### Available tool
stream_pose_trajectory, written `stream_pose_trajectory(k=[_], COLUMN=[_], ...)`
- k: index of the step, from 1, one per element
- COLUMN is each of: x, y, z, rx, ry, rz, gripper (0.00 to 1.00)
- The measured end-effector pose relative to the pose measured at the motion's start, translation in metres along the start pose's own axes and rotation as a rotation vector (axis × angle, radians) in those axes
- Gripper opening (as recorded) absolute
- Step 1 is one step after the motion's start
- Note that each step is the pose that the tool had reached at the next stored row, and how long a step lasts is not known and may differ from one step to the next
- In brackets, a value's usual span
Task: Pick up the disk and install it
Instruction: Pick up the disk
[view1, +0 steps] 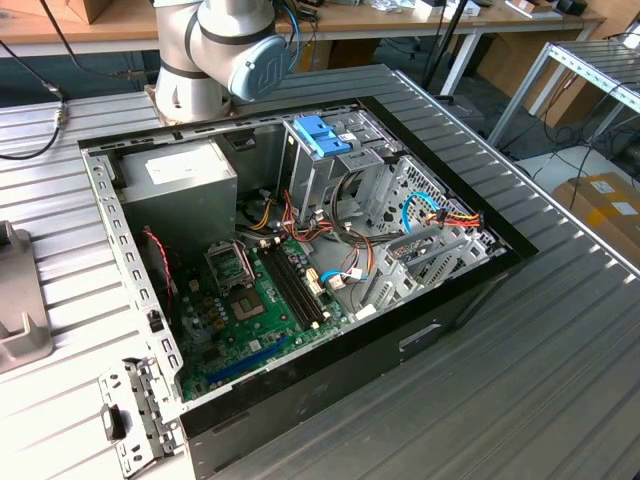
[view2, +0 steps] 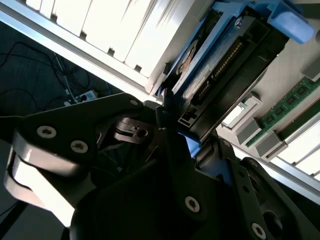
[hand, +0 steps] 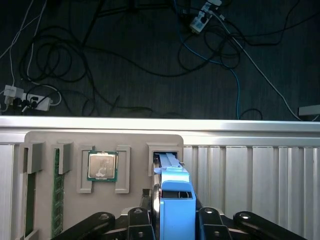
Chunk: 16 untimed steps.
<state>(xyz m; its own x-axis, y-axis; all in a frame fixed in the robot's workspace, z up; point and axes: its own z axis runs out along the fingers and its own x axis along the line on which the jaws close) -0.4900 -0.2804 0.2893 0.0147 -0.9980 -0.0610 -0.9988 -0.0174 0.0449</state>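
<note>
The disk (hand: 176, 200) stands on its edge between the end effector's (hand: 175, 222) 2 black fingers (hand: 146, 212), which press against its bright blue rails from both sides, so the end effector is closed on it. The disk's far end sits at a slot in a grey holder plate (hand: 135, 142) that lies on the ribbed metal table (hand: 260, 175). In the second wrist view the disk (view2: 220, 65) shows its dark connector edge and a strip of silver-grey metal between the blue rails, with the black linkage of the end effector (view2: 187, 135) just under it. On the same plate, beside the disk's slot, a processor chip (hand: 102, 166) rests in its own recess, and a green memory stick (hand: 58, 195) lies in a narrow slot further along. Beyond the table edge a dark floor (hand: 150, 60) carries loose cables and a white power strip (hand: 30, 102). In the exterior view an open computer case (view1: 300, 260) lies with its open side up, holding a motherboard (view1: 250, 310), a grey power supply (view1: 175, 180) and a metal drive cage (view1: 345, 175) topped by a blue clip (view1: 322, 135). The robot arm's base (view1: 225, 50) stands behind the case.
</note>
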Motion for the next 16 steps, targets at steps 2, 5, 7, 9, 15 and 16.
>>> stream_pose_trajectory(k=[2, 5, 7, 9, 15, 16], x=[-0.0019, -0.0058, -0.0075, -0.0084, -0.0111, -0.0113], y=[0.0001, 0.0000, 0.0001, 0.0001, 0.0009, 0.0010], z=[-0.0002, -0.0005, -0.0023, -0.0042, -0.0214, -0.0243], rx=[-0.0005, -0.0006, -0.0005, -0.0004, -0.0004, -0.0004], ry=[0.0001, 0.0001, 0.0001, 0.0001, -0.0002, -0.0006], rz=[0.000, 0.000, 0.000, 0.000, 0.000, 0.000], gripper=[0.37, 0.37, 0.37, 0.37, 0.37, 0.37])
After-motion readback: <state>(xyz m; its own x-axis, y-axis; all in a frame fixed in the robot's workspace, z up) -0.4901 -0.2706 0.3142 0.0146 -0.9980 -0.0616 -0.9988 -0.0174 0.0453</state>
